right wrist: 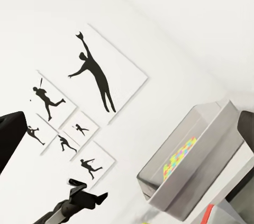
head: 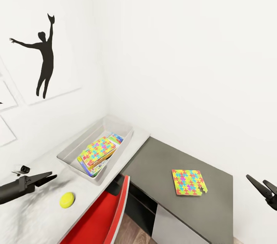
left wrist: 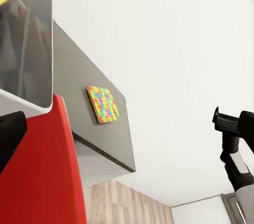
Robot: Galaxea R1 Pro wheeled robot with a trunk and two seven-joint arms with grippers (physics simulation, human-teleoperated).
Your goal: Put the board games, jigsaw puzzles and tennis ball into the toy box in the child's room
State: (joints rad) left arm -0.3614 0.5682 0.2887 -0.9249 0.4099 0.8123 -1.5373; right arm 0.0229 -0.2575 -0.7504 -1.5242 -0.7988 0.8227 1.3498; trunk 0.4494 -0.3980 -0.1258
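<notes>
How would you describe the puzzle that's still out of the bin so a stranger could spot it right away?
Find the long desk against the white wall, then its lower dark grey side section. A thin square jigsaw puzzle of bright interlocked pieces lies flat there, alone. The other puzzle lies inside the light grey toy box on the paler top.

The left arm reaches in from the left edge of the head view, dark and roughly level, ending in the left gripper point(head: 49, 178) with its two black fingers parted in a narrow V, nothing between them. The right gripper point(head: 264, 188) enters at the right edge, lower down, its two pointed fingers also spread apart and empty. The two arms are held well apart, each gripper pointing inward toward the other.
</notes>
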